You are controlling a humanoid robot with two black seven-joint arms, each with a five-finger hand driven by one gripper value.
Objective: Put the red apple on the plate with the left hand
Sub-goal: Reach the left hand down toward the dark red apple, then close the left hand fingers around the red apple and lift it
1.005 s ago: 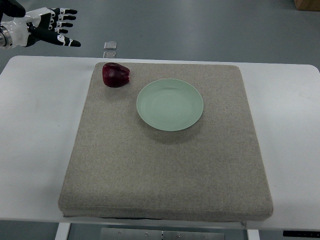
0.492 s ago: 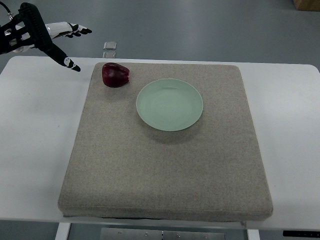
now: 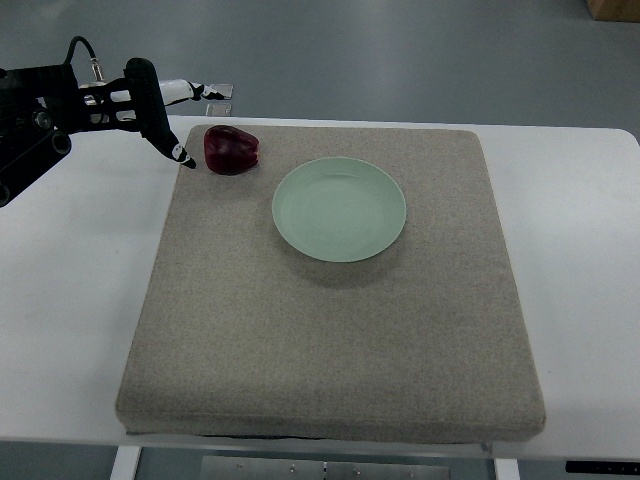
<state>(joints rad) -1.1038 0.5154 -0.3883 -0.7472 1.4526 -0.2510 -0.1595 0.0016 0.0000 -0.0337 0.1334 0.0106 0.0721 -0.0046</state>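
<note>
The setting is a robotics laboratory or test cell, not a home. A plain white rectangular worktop (image 3: 70, 300) with rounded corners stands on a smooth, seamless grey floor (image 3: 400, 50) of the industrial kind. A square beige felt mat (image 3: 330, 340) covers the middle of the worktop as a defined work surface. A black jointed robot arm with exposed cable (image 3: 60, 100) enters at the far left. A brown box corner (image 3: 612, 8) sits on the floor at the far right.
</note>
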